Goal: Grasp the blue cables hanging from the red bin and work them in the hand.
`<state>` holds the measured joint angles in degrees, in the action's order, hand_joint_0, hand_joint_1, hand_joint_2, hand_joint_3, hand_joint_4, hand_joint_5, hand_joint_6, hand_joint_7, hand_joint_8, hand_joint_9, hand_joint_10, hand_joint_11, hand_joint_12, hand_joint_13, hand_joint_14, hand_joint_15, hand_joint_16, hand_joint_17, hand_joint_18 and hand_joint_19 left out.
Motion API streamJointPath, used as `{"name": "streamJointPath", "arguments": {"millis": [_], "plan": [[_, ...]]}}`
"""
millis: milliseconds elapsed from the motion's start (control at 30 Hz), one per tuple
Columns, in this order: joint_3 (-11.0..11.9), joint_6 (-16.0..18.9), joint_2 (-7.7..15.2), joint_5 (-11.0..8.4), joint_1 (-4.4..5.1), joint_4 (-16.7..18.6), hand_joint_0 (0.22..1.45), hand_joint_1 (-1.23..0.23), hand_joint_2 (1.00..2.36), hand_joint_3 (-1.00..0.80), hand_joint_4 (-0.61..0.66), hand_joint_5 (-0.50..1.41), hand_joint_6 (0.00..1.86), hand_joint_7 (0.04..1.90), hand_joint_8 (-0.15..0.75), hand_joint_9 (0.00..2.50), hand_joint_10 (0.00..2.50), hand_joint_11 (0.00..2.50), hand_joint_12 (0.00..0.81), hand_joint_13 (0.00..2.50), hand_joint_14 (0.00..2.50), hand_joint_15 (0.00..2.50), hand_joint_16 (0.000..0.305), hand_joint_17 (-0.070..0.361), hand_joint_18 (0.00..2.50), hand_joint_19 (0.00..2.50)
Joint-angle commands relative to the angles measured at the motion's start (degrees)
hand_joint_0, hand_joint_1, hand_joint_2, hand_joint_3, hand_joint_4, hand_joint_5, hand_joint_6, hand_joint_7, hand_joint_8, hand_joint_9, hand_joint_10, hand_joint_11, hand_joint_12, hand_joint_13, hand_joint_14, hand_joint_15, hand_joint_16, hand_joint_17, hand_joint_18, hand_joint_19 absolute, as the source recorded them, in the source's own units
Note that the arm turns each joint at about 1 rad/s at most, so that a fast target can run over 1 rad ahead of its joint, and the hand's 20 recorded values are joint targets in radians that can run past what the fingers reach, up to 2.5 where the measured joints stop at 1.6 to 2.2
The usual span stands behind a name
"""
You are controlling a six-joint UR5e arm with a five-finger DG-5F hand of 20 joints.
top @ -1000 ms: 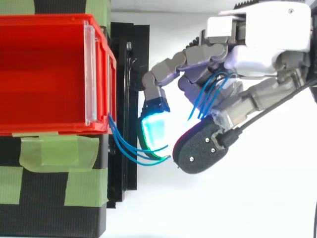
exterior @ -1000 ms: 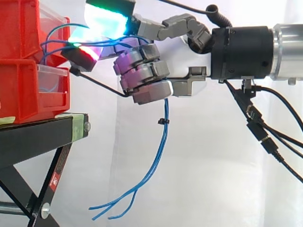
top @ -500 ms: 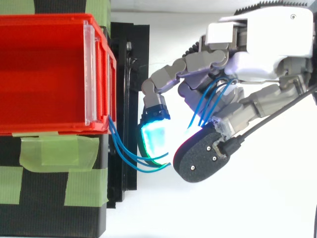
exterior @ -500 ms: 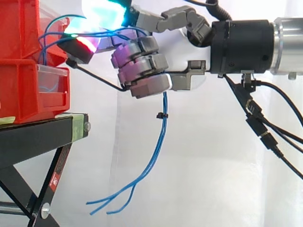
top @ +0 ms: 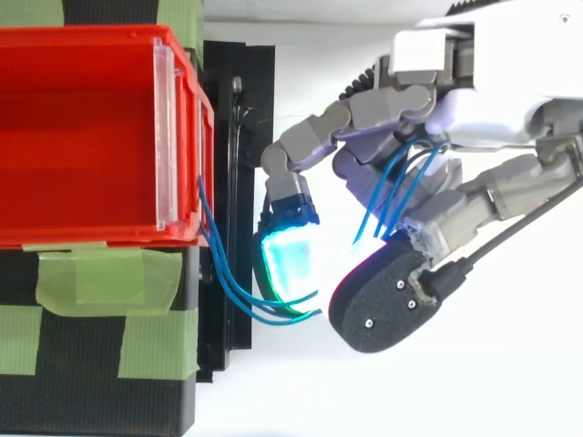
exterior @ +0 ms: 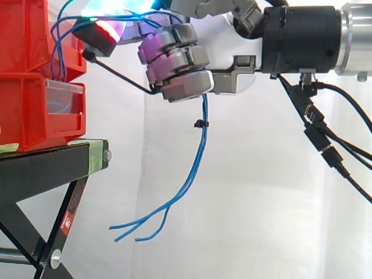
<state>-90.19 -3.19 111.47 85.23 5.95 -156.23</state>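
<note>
At 9 o'clock in the side view, stacked red plastic bins [exterior: 29, 87] sit on a black metal stand [exterior: 46, 168]; white curtain [exterior: 261, 203] behind everything. Top view: strips of green tape [top: 91, 273] on the stand at the bin's 6 o'clock edge, clear plastic strip [top: 164, 137] on the bin's front wall.

Thin blue cables [exterior: 197, 157] leave the bin front, loop out towards 3 o'clock and run into the robot hand [exterior: 232, 78], which enters from 3 o'clock, high in the side view. Fingers are curled tight round the bundle, and the strands pass over the cyan-glowing fingertip pad [top: 287, 259] beside the bin.

Below the curled fingers the cables hang free towards 6 o'clock, a small black tie [exterior: 200, 124] round them, loose ends splaying towards 7 o'clock near the stand's leg, touching nothing.
</note>
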Motion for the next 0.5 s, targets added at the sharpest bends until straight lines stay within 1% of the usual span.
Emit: {"name": "streamJointPath", "arguments": {"millis": [0,267,433,467], "plan": [[0.01,-0.5,-0.46,0.02,-0.06,-0.04,0.87,-0.65,1.02,-0.35,0.13,0.37,0.73,1.31,0.361,0.71,2.5,2.03,0.435,0.89,2.5,1.55,0.046,0.103,1.43,1.26],[-0.07,-1.2,-1.52,-0.07,-0.06,-0.83,0.87,-0.65,1.02,-0.35,0.13,0.37,0.72,1.31,0.36,0.71,2.5,2.01,0.431,0.89,2.5,1.55,0.047,0.105,1.42,1.27],[0.01,-2.34,-1.52,-0.24,-0.06,-1.09,0.88,-0.65,1.02,-0.35,0.13,0.36,0.73,1.3,0.36,0.7,2.5,2.02,0.432,0.88,2.5,1.55,0.046,0.104,1.42,1.27],[0.01,-2.78,-1.43,-0.6,0.02,-1.27,0.88,-0.65,1.02,-0.36,0.14,0.36,0.73,1.31,0.36,0.7,2.5,2.02,0.431,0.88,2.5,1.55,0.046,0.103,1.42,1.28]]}}
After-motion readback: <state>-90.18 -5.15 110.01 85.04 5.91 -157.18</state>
